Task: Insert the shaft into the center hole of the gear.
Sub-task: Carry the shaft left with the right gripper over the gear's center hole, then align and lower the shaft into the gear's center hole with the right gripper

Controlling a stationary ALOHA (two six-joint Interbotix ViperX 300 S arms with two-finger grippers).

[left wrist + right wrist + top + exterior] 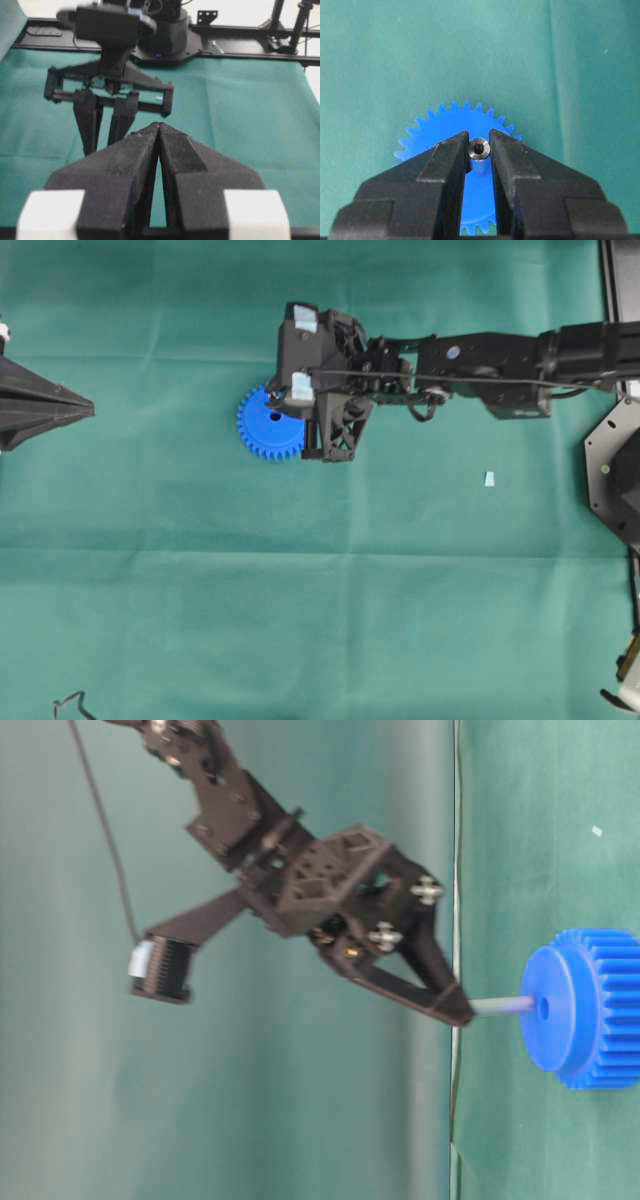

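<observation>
Gripping the shaft (479, 149) between its fingers, the right gripper (479, 150) holds it at the gear's (268, 424) hole (543, 1008), cloth's eleven o'clock; left gripper (159, 131) closed, empty.

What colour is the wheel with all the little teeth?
The gear is bright blue all over. The right wrist view shows it best.

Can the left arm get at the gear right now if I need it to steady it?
Probably not cleanly. The right gripper sits over the gear, holding the shaft at its center hole. The left gripper is shut and well away; only the gear's outer teeth facing it look free.
</observation>
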